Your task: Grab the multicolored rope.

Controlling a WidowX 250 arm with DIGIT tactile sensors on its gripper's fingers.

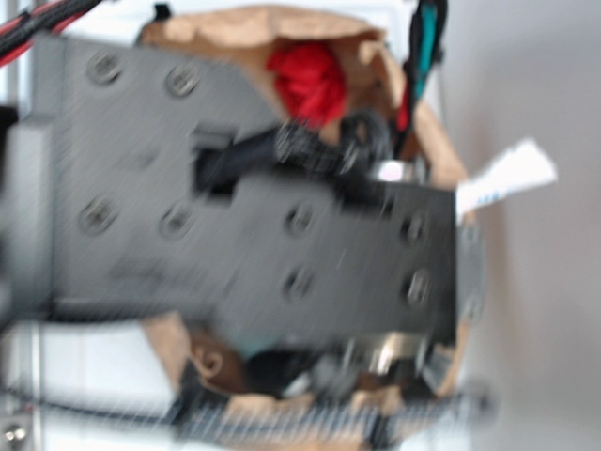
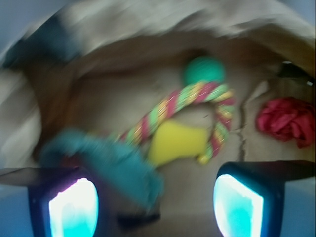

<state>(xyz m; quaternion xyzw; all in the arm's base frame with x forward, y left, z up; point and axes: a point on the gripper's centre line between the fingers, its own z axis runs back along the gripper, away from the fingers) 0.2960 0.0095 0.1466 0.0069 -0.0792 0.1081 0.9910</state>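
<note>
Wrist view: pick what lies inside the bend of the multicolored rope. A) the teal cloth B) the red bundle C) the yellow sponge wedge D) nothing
C: the multicolored rope curves over and down the right side of the yellow sponge wedge, while the teal cloth lies lower left and the red bundle far right.

- Arm housing: flat black plates studded with round recessed screws.
- Red and black cables run along its top.
- Fingers: black-framed, glowing cyan-white pads.

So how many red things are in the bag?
2: the red bundle at the right, and the red strands in the multicolored rope, middle. The teal cloth may hide more.
</note>
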